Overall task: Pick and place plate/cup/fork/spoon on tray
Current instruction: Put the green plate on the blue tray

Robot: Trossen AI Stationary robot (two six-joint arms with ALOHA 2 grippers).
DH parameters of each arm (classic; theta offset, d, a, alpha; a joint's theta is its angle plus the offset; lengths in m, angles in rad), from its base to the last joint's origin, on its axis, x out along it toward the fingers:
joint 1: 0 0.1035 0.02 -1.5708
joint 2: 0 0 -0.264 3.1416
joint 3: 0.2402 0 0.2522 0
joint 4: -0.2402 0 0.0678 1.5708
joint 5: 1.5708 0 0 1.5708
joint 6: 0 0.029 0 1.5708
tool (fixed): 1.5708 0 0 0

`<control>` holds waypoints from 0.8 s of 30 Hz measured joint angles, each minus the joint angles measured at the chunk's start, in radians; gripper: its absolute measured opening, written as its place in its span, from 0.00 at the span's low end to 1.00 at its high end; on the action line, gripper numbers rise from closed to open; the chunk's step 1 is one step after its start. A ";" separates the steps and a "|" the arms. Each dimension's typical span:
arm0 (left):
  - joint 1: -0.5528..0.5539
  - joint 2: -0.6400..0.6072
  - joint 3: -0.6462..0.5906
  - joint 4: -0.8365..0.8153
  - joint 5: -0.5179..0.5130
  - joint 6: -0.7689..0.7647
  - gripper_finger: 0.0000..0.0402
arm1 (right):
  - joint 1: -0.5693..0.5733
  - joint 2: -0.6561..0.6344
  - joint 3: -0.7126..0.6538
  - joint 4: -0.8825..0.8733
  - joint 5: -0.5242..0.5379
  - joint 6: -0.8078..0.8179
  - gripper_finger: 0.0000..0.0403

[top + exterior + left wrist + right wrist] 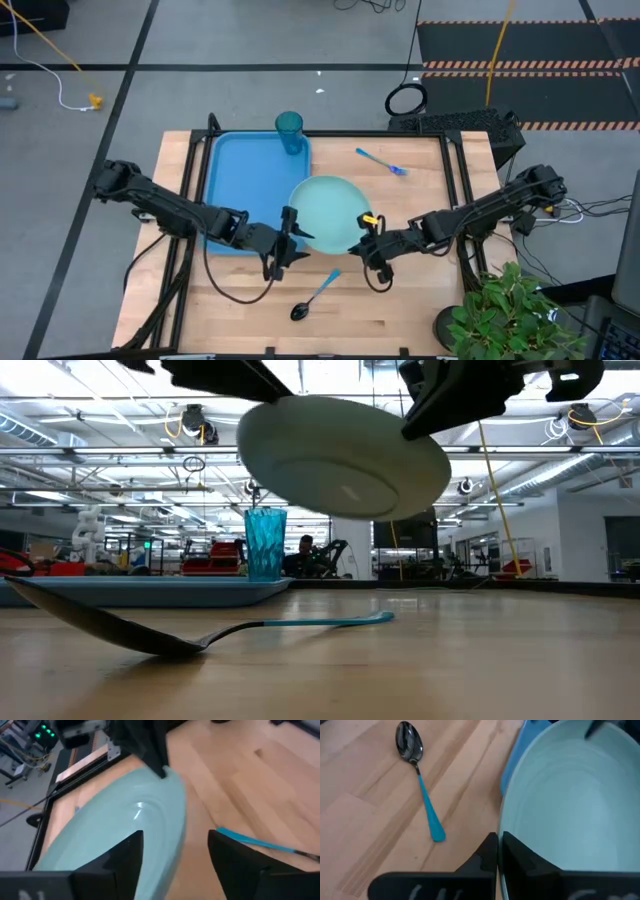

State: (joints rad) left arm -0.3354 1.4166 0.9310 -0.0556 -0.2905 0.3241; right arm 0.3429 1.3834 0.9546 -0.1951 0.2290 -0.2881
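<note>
- The right gripper (372, 243) has its jaws clenched on the near rim of the plate (330, 210), holding it clear of the surface (420, 300); in the low view the plate (345, 455) hangs tilted in the air with its underside showing.
- The left gripper (284, 240) sits at the opposite side of the plate with its jaws released: in the left wrist view the two dark fingers (127, 855) stand apart, and the plate's rim (150, 825) lies just ahead of them, between them and the right arm's fingers (145, 745) on the far edge.
- The plate overlaps the edge of the tray (240, 180), which lies beyond the left jaws.
- The cup (290, 132) stands upright at the tray's far corner, well apart from both sets of jaws.
- The spoon (314, 296) lies on the surface between and just below the two sets of jaws, bowl toward the front edge; the right wrist view shows it (417, 780) flat on the wood beside the plate.
- The fork (381, 161) lies on the surface beyond the plate, well apart from the right jaws.
</note>
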 joint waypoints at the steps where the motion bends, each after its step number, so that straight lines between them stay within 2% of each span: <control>1: 0.004 0.005 0.000 0.004 0.000 -0.001 0.52 | -0.004 0.000 0.000 0.003 -0.011 -0.005 0.00; 9: 0.012 0.048 0.000 -0.014 0.001 -0.014 0.32 | -0.034 0.000 0.000 0.004 -0.052 -0.031 0.00; 20: 0.012 0.051 -0.001 -0.041 0.028 0.041 0.04 | -0.038 0.000 0.000 0.015 -0.046 -0.097 0.02; 24: 0.012 0.051 -0.003 -0.042 0.022 0.038 0.03 | -0.037 -0.001 0.000 0.056 -0.040 -0.060 0.09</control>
State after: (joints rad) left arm -0.3229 1.4673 0.9283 -0.0977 -0.2680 0.3616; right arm 0.3058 1.3823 0.9546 -0.1390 0.1890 -0.3478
